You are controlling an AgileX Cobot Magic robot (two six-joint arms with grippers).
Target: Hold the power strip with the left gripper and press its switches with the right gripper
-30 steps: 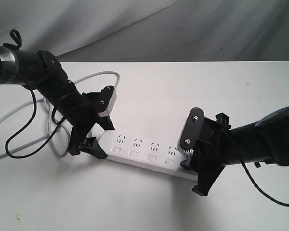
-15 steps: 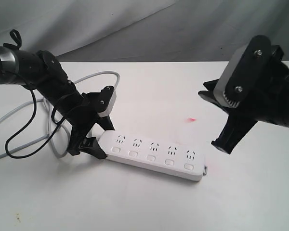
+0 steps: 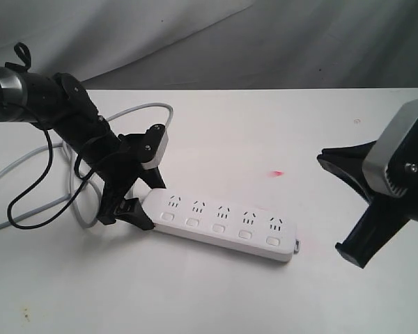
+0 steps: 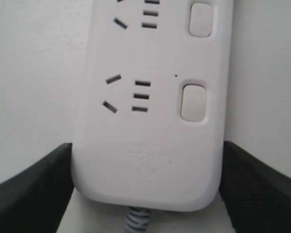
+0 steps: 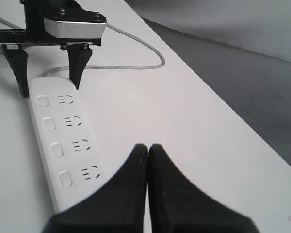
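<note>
The left gripper (image 3: 148, 202) clamps the cord end of the power strip (image 3: 226, 227), which lies flat on the white table (image 3: 265, 125); that arm's wrist view shows both black pads (image 4: 31, 191) pressed against the strip's sides, with the grey cord (image 4: 136, 221) leaving between them; the right gripper (image 5: 148, 150) hangs raised, well apart from the strip's far end; its own wrist view shows the fingertips pressed together on nothing; the exterior view alone takes in all five switches (image 3: 219, 227) in their row.
</note>
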